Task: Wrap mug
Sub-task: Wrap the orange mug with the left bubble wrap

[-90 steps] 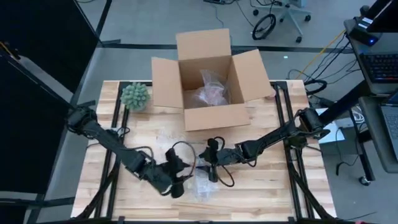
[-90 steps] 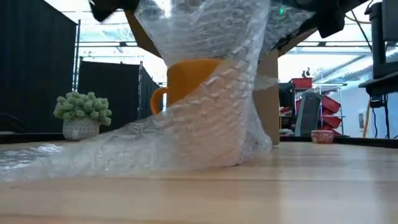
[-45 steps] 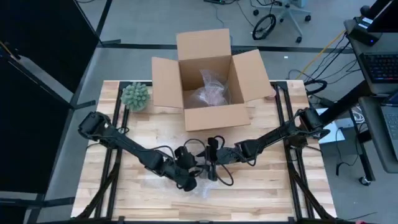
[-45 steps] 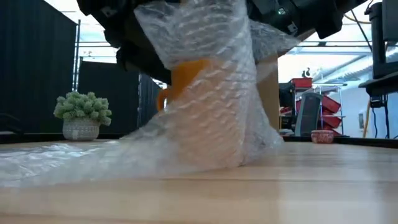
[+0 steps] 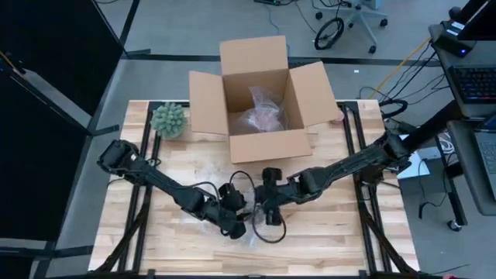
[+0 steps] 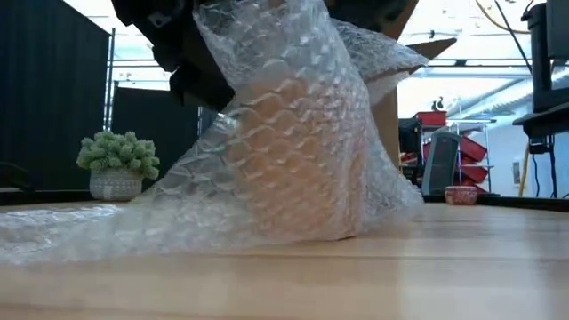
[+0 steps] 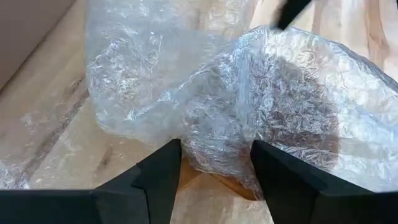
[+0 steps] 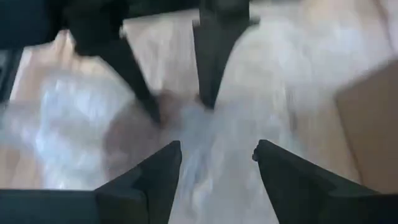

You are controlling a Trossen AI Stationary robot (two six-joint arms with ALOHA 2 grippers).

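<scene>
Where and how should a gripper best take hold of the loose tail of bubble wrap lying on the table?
Grip the bubble wrap at its flat tail, away from the covered mug, coming from above. There it lies thin on the table, so fingers can likely pinch one layer.

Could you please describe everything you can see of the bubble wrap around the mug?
The bubble wrap is a clear, crinkled plastic sheet with rows of small air pockets. It rises in a cone over the mug, which shows only as an orange tint through it, and a loose tail trails flat across the wooden table toward the plant. The left gripper and right gripper meet over it mid-table.
</scene>
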